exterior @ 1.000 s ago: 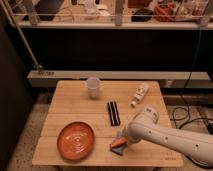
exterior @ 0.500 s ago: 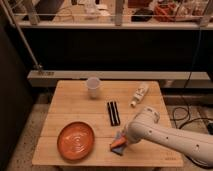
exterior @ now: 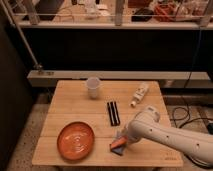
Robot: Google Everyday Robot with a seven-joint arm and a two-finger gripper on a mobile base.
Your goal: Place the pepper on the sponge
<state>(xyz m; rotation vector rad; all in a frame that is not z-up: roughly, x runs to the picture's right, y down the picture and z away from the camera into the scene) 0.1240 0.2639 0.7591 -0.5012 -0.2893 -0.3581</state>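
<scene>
The light-blue sponge [exterior: 119, 150] lies near the front edge of the wooden table [exterior: 70, 102], right of the orange plate. A small orange-red pepper [exterior: 117, 144] shows right on top of the sponge, touching it. My gripper [exterior: 121, 138] comes in from the right on the white arm and sits directly over the pepper and sponge, covering part of both. I cannot make out whether the pepper is still held.
A round orange plate [exterior: 76, 141] sits at the front left. A black bar-like object [exterior: 113, 113] lies in the middle, a white cup [exterior: 93, 86] stands at the back, and a white bottle [exterior: 140, 93] lies at the back right. A railing and shelf run behind the table.
</scene>
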